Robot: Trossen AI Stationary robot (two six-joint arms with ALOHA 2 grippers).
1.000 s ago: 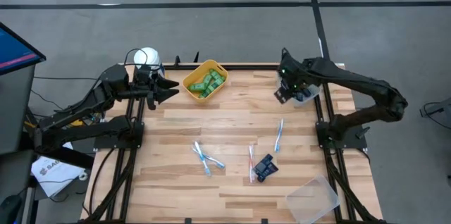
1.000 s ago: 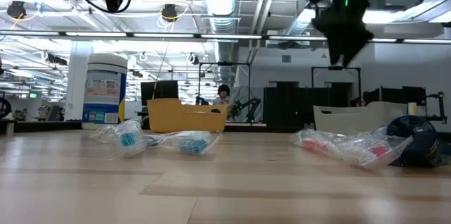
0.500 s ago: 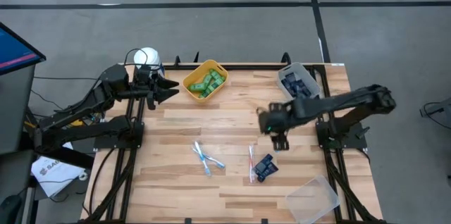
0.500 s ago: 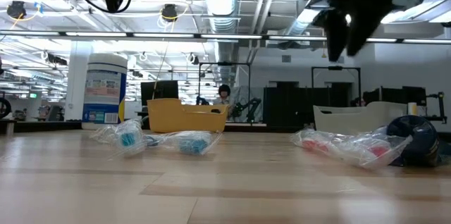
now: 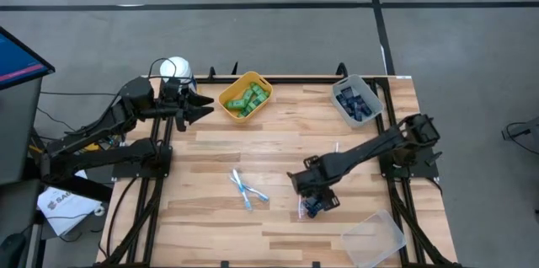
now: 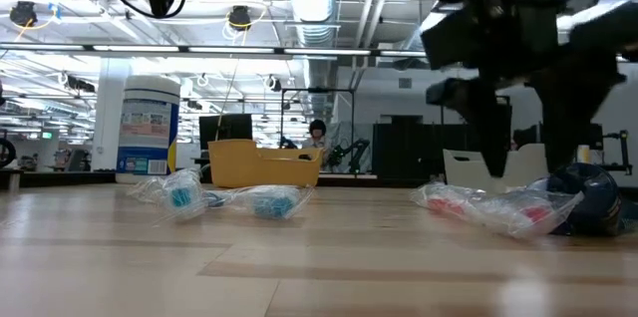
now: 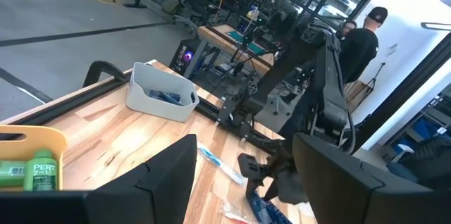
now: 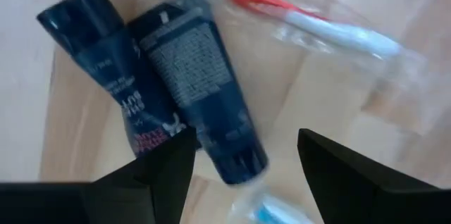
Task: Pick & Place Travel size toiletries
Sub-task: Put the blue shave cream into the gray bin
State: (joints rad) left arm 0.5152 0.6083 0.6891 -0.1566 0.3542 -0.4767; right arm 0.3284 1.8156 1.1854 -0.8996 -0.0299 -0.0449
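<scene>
R gripper (image 8: 232, 175), fingers spread, over navy tubes (image 8: 190, 86); drop straight, straddle one tube, avoid toothbrush wrap (image 8: 303, 16). L gripper (image 5: 199, 104) parked open.

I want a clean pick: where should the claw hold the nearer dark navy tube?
Probably from straight above, the open right claw closing across the midbody of the dark navy plastic tube: it lies flat, with a second navy tube against one side.

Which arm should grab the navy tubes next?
Right. The right gripper hangs open directly over the navy tubes, fingers either side. The left gripper waits at the table's far left edge beside the yellow bin.
</scene>
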